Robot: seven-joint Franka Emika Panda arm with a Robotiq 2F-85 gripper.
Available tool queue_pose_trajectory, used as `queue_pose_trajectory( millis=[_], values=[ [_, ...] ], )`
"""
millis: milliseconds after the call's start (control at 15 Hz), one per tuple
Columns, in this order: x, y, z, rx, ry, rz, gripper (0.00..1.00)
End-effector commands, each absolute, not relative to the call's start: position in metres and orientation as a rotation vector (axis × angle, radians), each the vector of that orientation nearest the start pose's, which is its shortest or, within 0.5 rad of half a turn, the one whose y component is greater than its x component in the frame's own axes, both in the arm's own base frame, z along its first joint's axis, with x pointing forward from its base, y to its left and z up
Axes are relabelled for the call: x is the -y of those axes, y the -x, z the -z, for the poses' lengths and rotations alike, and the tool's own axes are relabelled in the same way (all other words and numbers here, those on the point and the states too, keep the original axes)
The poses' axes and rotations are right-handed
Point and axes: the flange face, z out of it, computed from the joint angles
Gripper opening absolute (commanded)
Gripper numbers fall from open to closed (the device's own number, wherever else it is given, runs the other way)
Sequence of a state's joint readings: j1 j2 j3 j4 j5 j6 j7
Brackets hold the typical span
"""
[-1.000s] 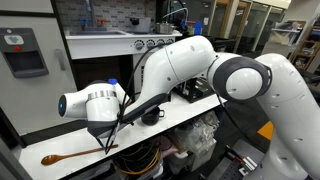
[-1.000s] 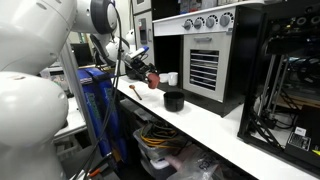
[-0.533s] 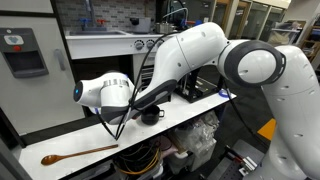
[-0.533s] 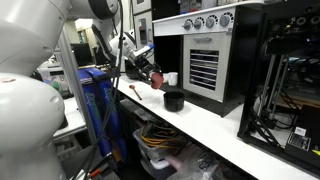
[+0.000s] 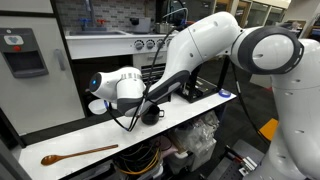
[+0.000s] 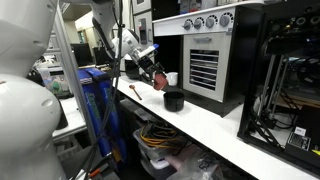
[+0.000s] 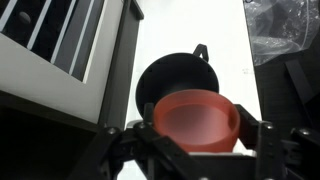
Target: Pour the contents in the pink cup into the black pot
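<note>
My gripper (image 7: 197, 138) is shut on the pink cup (image 7: 195, 122), with one finger on each side of it. In the wrist view the cup fills the lower middle, its open mouth towards the camera. I cannot make out its contents. The black pot (image 7: 176, 76) sits on the white counter just beyond the cup, its short handle (image 7: 200, 50) pointing away. In an exterior view the pink cup (image 6: 160, 83) hangs in the air, tilted, just beside and above the black pot (image 6: 174, 100). In an exterior view the pot (image 5: 152, 115) is partly behind the arm and the cup is hidden.
A white mug (image 6: 172, 78) stands behind the pot by a white appliance (image 6: 205, 65) with black slatted vents. A wooden spoon (image 5: 75, 153) lies on the white counter (image 5: 190, 118) farther along. The counter's front edge is close, with cables and bags below.
The arm has carried the pink cup along the counter towards the black pot, and it now hangs right next to the pot. The pot, mug and spoon have not moved.
</note>
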State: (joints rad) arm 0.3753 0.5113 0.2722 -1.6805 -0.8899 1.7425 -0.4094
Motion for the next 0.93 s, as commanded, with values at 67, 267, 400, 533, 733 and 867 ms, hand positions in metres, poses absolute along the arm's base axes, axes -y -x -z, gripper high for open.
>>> queue_pose_trajectory(
  millis=[67,267,400,533,733,867],
  values=[
    [-0.284,-0.552,-0.308,-1.581,-1.88,0.296,0.51],
    [-0.267,-0.554,-0.306,-1.595,-1.913,0.258,0.51],
    [-0.257,-0.555,-0.305,-1.601,-1.933,0.229,0.51],
    [-0.249,-0.556,-0.307,-1.608,-1.952,0.195,0.51],
    [-0.242,-0.557,-0.31,-1.621,-1.983,0.127,0.51],
    [-0.24,-0.556,-0.313,-1.63,-2.003,0.08,0.51]
  ],
)
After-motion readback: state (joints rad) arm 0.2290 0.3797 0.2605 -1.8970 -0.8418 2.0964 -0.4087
